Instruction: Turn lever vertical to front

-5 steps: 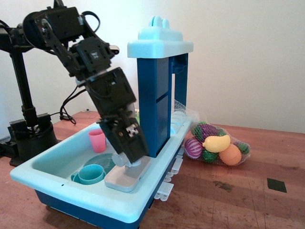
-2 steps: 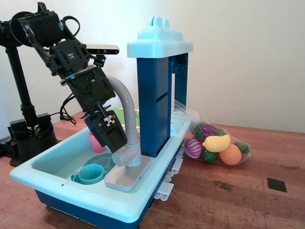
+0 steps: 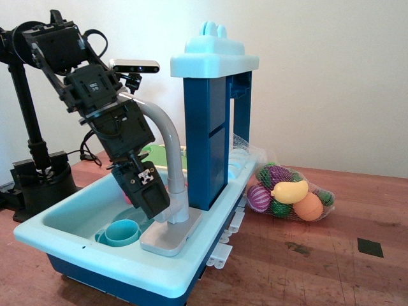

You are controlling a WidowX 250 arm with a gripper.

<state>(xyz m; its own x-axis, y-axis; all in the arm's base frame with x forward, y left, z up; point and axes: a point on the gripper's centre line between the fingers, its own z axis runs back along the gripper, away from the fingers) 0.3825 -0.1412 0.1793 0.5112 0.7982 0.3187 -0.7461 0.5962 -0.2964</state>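
Observation:
The grey toy faucet stands at the near right rim of the light blue toy sink (image 3: 76,245). Its tall curved spout (image 3: 167,137) rises from the flat grey base plate (image 3: 167,239). My black gripper (image 3: 153,205) points down, just left of the spout's foot, in front of the round valve body. It covers the valve and the lever, so the lever is hidden. The frame does not show whether the jaws are open or shut, nor whether they touch the lever.
A teal cup (image 3: 121,231) lies in the sink basin below the gripper. A blue tower with a light blue top (image 3: 207,140) stands right of the faucet. A net bag of toy fruit (image 3: 290,194) lies on the wooden table. The arm's base (image 3: 38,178) stands at the far left.
The arm drew back to the left and uncovered the spout. Since then the gripper has come slightly down, and now covers the valve body.

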